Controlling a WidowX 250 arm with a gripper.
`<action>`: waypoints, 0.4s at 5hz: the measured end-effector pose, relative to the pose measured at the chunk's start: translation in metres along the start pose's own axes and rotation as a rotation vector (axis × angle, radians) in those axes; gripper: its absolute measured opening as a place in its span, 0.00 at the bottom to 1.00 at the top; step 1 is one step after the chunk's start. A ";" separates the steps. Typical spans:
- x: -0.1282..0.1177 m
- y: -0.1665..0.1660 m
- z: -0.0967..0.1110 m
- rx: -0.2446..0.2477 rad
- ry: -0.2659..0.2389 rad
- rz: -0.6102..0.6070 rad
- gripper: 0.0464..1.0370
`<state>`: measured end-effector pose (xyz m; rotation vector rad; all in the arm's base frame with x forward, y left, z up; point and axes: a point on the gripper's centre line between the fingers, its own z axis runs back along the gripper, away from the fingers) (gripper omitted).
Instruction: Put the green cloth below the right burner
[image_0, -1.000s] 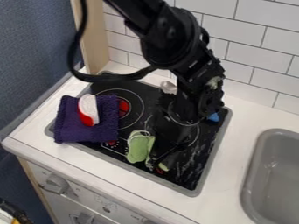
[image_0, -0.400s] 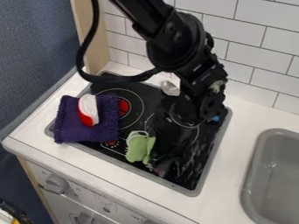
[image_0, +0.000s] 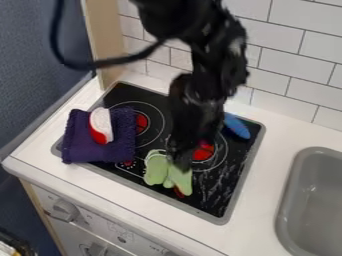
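The towel (image_0: 77, 135) is lying at the stove's (image_0: 217, 192) left, overhanging onto the counter (image_0: 120, 187) — a small object (image_0: 101, 125) is resting on it. Right of the towel, the cloth (image_0: 157, 167) is lying on the stove, before and left of the right burner (image_0: 203, 153). Another object (image_0: 236, 126) is sitting behind that burner — the sink (image_0: 302, 154) is standing right of the stove.

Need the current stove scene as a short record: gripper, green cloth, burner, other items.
gripper: at the green cloth's upper edge
green_cloth: on the stovetop, left of and lower than the right burner's red centre
right_burner: red centre visible
purple_cloth: stovetop's left side
red_white_item: on purple cloth
blue_item: stovetop's upper right
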<state>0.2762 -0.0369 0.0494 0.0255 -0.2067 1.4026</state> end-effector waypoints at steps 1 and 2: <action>0.014 -0.008 0.023 -0.039 0.008 0.052 0.96; 0.015 -0.008 0.025 -0.041 0.008 0.058 0.96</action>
